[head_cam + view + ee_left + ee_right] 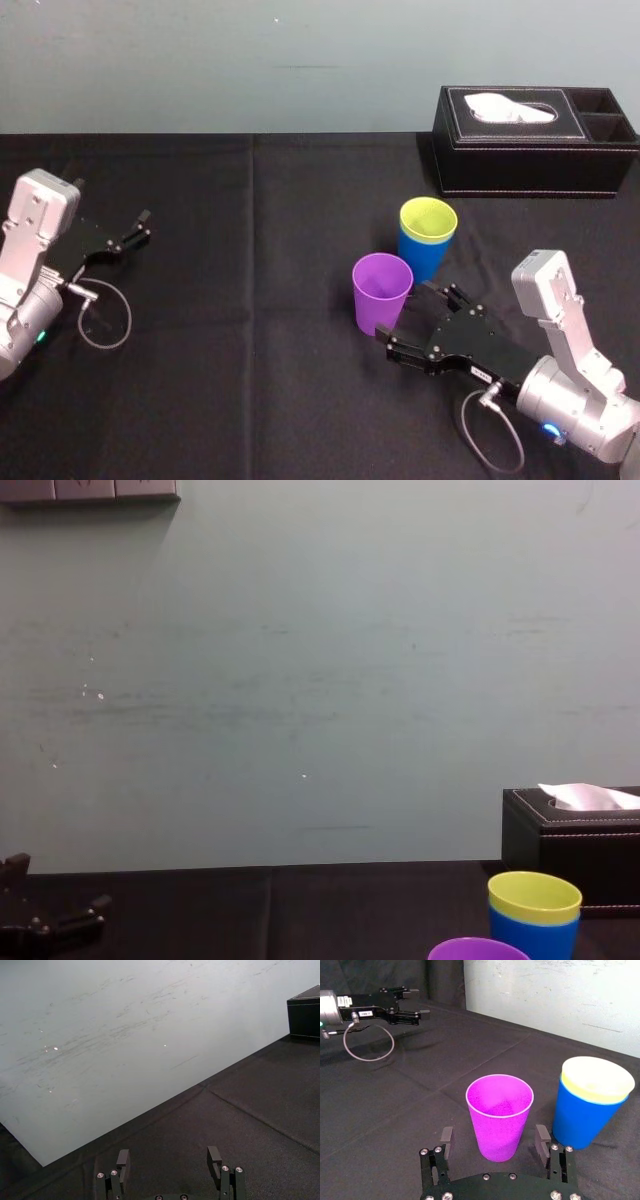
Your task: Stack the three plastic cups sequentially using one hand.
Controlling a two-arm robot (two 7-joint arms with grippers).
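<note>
The purple cup (381, 289) stands upright on the black table, and just behind it to the right the yellow-green cup (428, 219) sits nested inside the blue cup (424, 257). My right gripper (412, 322) is low on the table right by the purple cup, open. In the right wrist view the purple cup (500, 1114) stands between its two fingers (446, 1140) with a gap on each side, and the blue cup (579, 1119) with the yellow-green cup (597, 1080) in it stands beside. My left gripper (140, 229) rests at the far left, open and holding nothing.
A black tissue box (535, 140) stands at the back right, close behind the cups. The black cloth (250, 380) covers the whole table up to the pale wall. A grey cable loop (105, 318) lies by the left arm.
</note>
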